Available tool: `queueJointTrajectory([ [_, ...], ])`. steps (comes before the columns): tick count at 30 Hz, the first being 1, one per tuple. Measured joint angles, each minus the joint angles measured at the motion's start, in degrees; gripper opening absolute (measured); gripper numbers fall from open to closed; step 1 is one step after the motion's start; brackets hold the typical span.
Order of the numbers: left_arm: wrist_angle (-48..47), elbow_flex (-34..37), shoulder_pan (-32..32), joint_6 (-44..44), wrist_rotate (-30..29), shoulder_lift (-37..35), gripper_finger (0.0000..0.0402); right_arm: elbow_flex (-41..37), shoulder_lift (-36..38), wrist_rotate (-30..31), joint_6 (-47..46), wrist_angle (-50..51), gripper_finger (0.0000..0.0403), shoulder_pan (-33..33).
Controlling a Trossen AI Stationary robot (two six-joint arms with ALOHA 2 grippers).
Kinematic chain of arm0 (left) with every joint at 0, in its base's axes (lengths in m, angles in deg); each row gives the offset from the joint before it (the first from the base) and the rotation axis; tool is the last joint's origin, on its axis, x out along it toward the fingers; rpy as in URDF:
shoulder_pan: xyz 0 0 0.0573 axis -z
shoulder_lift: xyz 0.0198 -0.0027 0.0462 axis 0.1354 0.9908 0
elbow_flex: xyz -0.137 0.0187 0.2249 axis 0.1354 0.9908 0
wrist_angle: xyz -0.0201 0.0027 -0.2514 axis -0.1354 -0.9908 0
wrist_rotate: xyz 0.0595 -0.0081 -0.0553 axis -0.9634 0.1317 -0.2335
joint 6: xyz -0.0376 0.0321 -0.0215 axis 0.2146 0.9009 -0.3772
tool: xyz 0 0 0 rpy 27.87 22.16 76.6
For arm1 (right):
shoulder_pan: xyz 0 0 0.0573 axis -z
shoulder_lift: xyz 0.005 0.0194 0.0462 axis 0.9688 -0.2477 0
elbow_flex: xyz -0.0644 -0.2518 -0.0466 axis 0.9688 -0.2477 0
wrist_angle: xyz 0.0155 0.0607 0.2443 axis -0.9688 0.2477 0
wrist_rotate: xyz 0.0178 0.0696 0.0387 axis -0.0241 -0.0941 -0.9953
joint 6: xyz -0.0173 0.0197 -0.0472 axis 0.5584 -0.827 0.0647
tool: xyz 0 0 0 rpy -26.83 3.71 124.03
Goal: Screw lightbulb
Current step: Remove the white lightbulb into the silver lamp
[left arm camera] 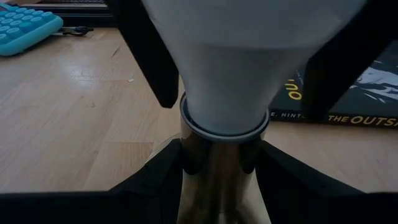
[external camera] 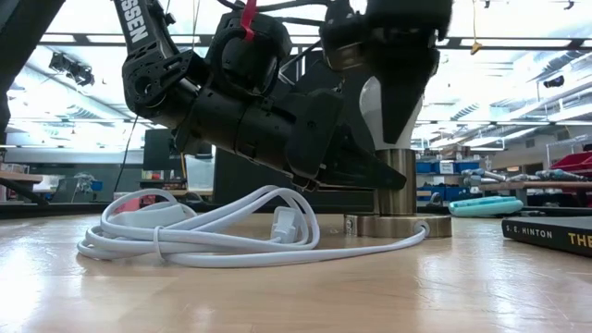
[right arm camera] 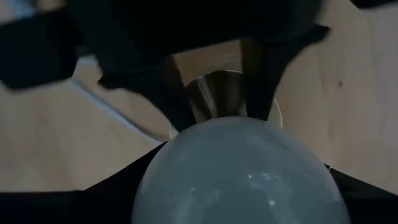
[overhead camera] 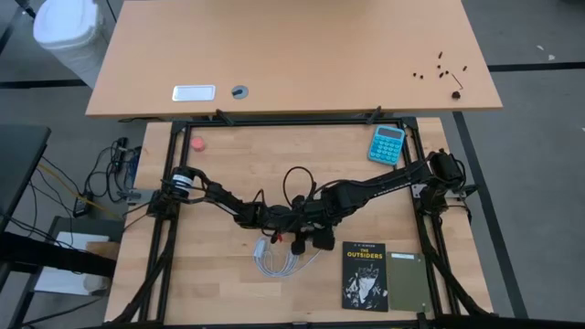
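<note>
Two arms meet over a pale wooden bench with a bright, ceiling-lit workshop behind it. Near the coiled white cable, the lightbulb, white and pear-shaped, stands upright in the silvery socket. The right hand grips its globe from above; the left hand clasps the socket stem.

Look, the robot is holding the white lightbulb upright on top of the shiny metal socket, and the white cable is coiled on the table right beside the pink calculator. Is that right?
Almost. The calculator is blue, not pink, and in the high view it lies far from the cable, which is coiled by the socket. The lightbulb does stand upright on that socket, as the low view shows.
</note>
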Motion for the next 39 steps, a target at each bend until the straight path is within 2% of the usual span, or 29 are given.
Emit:
queueJointTrajectory([
  [14, 0.0, 0.0, 0.0, 0.2, 0.2, 0.0, 0.0178, 0.0, 0.0, -0.9, 43.2, 0.4, 0.0263, 0.0],
  [21, 0.0, 0.0, 0.0, -0.1, 0.0, 0.0, 0.0178, 0.0, -0.1, 6.1, 62.7, 1.4, 0.0273, -0.2],
  [24, -0.1, 0.0, -0.1, 0.0, -0.3, 0.0, 0.0178, 0.0, -0.1, 7.3, 64.0, 1.6, 0.0267, -0.2],
  [30, -0.2, 0.0, -0.1, 0.0, -0.3, 0.0, 0.0178, 0.0, -0.1, 6.1, 56.6, 1.6, 0.0273, -0.1],
  [35, -0.2, 0.0, 0.0, 0.1, 0.5, 0.0, 0.0178, 1.8, -0.2, 4.4, 49.8, 2.5, 0.0311, 0.1],
  [39, -0.2, -0.1, 0.0, 0.1, 0.5, 0.0, 0.0178, 4.8, -0.1, 4.4, 48.6, 5.1, 0.0351, 0.1],
])
